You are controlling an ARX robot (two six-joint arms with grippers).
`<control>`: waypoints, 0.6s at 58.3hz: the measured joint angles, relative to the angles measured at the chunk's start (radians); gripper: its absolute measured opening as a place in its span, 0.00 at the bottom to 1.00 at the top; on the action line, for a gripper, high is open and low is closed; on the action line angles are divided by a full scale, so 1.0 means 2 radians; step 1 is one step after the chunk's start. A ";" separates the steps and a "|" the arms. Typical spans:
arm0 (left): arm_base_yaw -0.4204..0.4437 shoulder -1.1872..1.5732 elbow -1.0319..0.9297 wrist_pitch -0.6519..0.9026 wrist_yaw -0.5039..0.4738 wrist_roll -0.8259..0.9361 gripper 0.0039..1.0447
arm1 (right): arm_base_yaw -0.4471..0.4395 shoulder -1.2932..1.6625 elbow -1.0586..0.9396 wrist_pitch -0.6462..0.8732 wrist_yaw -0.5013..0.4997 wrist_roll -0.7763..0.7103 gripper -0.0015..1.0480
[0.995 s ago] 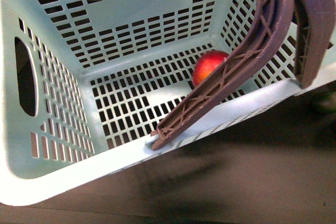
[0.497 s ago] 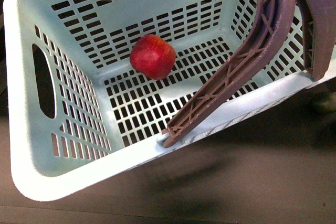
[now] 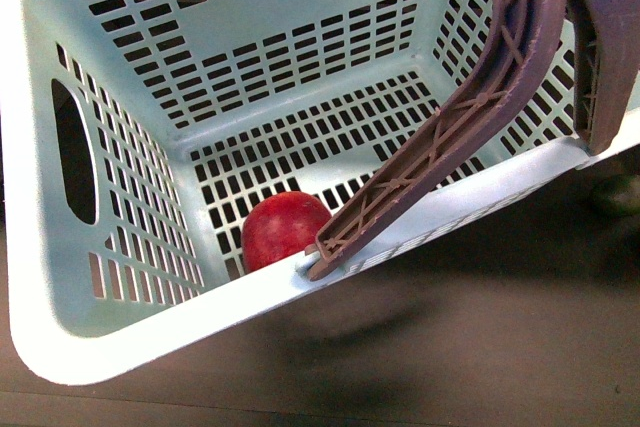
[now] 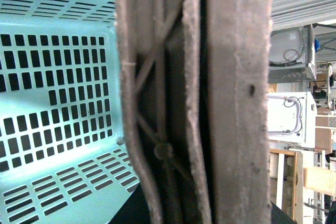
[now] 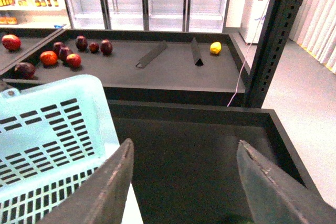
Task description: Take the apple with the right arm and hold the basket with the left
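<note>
The dark bench [image 3: 470, 347] fills the lower right of the front frame, with a soft shadow under the tilted basket [image 3: 150, 332]. Whether the basket touches it cannot be told. In the right wrist view a farther dark shelf [image 5: 173, 74] carries red and dark fruits [image 5: 65, 53], a yellow fruit [image 5: 216, 48] and two dark wedges [image 5: 152, 55].

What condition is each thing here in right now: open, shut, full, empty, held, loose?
Apple: loose on the basket floor, against the near wall, not gripped.
Basket: one apple seen inside, nothing else.
Handles: swung up, pressed together.
Right claw: open, empty.
Shelf fruits: lying loose, untouched.
</note>
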 joint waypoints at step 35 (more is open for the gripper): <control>0.000 0.000 0.000 0.000 0.000 0.002 0.14 | -0.043 -0.135 -0.135 -0.004 -0.042 0.006 0.02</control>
